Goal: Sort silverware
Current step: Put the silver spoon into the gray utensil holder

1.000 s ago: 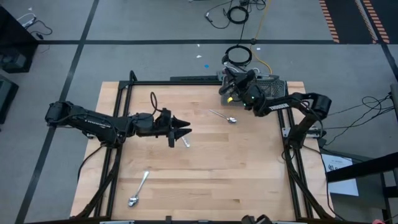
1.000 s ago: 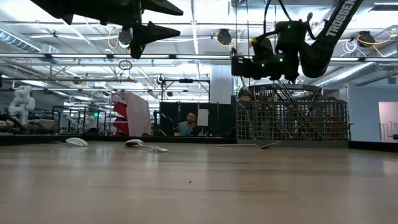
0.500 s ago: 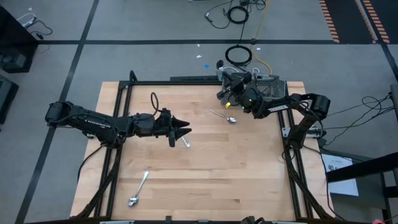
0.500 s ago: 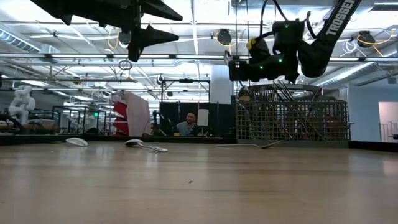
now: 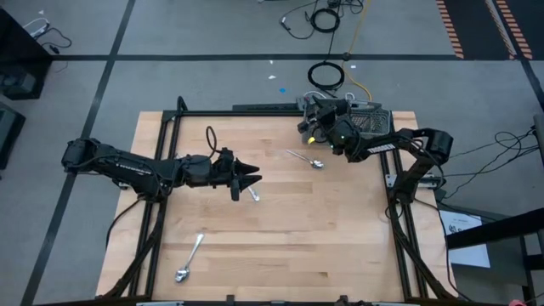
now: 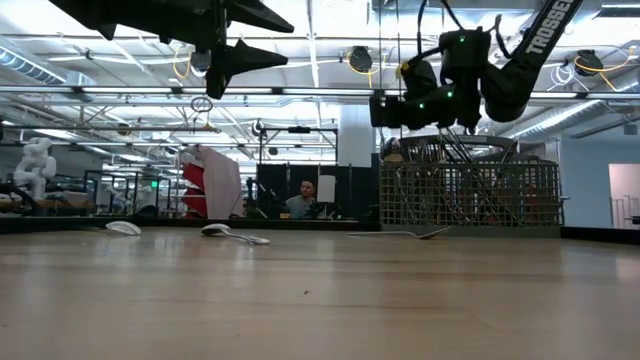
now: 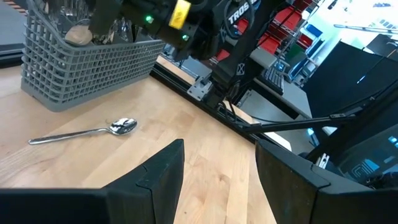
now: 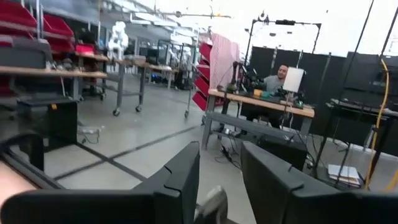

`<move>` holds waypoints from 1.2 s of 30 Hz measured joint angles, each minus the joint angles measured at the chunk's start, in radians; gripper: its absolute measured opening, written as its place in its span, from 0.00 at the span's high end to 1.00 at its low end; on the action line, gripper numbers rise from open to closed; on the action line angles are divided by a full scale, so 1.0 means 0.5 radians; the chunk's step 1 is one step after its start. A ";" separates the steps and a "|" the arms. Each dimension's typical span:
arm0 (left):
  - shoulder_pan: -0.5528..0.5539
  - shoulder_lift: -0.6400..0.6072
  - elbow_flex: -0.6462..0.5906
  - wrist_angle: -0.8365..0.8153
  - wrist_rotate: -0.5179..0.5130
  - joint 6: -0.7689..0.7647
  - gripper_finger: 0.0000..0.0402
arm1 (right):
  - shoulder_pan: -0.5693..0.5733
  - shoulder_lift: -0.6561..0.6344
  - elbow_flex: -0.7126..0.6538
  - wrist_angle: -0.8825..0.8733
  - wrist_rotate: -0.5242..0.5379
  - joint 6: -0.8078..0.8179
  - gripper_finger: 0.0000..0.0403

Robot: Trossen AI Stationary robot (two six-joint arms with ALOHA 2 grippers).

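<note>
A grey wire-mesh basket (image 5: pixel 367 115) stands at the table's far right, with silverware (image 7: pixel 68 15) upright in it. One spoon (image 5: pixel 306 159) lies on the wood near the basket. A second piece (image 5: pixel 253 194) lies mid-table, and another spoon (image 5: pixel 190 257) lies near the front left. My right gripper (image 5: pixel 304 116) hovers high beside the basket's left side, pointing out over the far edge. Its fingers stand apart in the right wrist view, with a small silvery piece (image 8: pixel 211 202) low in the gap. My left gripper (image 5: pixel 255 176) hangs open and empty above mid-table. My right gripper has the silvery piece (image 8: pixel 211 202) low between its fingers, close to one finger (image 8: pixel 180 180). I cannot tell whether either finger touches it, or what part it is.
A black frame rail (image 5: pixel 255 109) runs along the table's far edge, with cables (image 5: pixel 327 76) on the floor beyond it. Bare wood lies between the two arms and toward the near edge. A person sits far back in the room (image 6: pixel 300 203).
My right gripper has turned a little at the wrist while staying beside the basket. The pieces on the table have not moved.
</note>
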 joint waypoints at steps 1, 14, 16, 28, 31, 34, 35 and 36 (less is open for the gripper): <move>-0.003 0.000 0.000 0.000 0.000 -0.001 0.49 | 0.011 -0.022 0.000 0.002 0.000 -0.004 0.73; -0.017 0.000 0.000 0.000 -0.009 0.002 0.49 | 0.237 -0.299 0.000 -0.077 -0.438 0.227 0.72; -0.017 0.000 0.000 0.000 -0.013 0.002 0.49 | 0.276 -0.301 0.000 -0.123 -0.711 0.401 0.72; -0.032 -0.113 0.085 -0.612 0.205 0.125 0.49 | 0.666 -0.301 0.000 -0.779 -1.436 0.602 0.72; -0.056 -0.150 0.133 -1.070 0.205 0.121 0.49 | 0.745 -0.301 0.001 -0.908 -1.417 0.522 0.72; -0.108 -0.156 0.136 -1.424 0.243 0.029 0.49 | 0.798 -0.301 0.001 -1.024 -1.351 0.521 0.72; -0.135 -0.156 0.136 -1.535 0.277 -0.043 0.49 | 0.813 -0.301 0.001 -1.047 -1.333 0.531 0.72; -0.169 -0.155 0.136 -1.635 0.316 -0.145 0.49 | 0.827 -0.301 0.001 -1.062 -1.312 0.546 0.72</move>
